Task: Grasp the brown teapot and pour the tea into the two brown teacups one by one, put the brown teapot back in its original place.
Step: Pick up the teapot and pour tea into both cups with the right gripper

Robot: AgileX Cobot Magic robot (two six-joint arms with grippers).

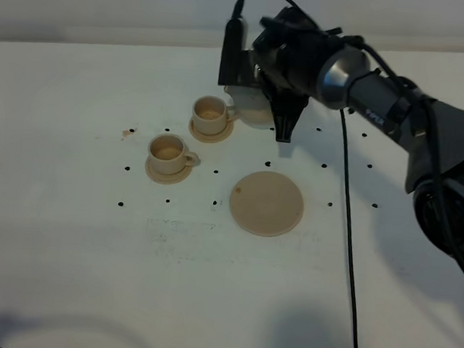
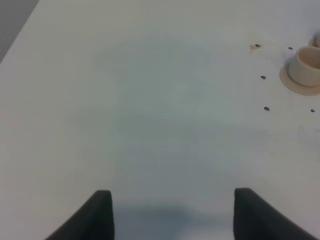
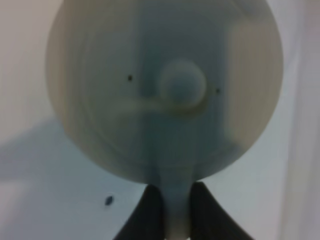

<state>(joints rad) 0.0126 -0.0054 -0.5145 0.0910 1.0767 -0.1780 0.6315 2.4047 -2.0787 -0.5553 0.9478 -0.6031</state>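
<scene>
My right gripper [image 1: 270, 105] is shut on the loop handle of the brown teapot [image 1: 251, 105]. It holds the pot in the air, tilted with its spout toward the far teacup [image 1: 210, 115], which stands on its saucer. The near teacup [image 1: 168, 154] stands on its saucer to the front left. The round coaster [image 1: 266, 203] lies bare in front of the pot. In the right wrist view the teapot [image 3: 100, 100] fills the picture, lid knob facing the camera, and its handle runs between the gripper [image 3: 176, 195] fingers. My left gripper [image 2: 172, 200] is open over bare table, with one teacup [image 2: 307, 67] at the picture's edge.
Small black dots mark the white table [image 1: 70, 210] around the cups and coaster. A black cable [image 1: 347, 230] hangs from the right arm down across the table's right side. A small brown stain [image 1: 127, 132] lies left of the cups.
</scene>
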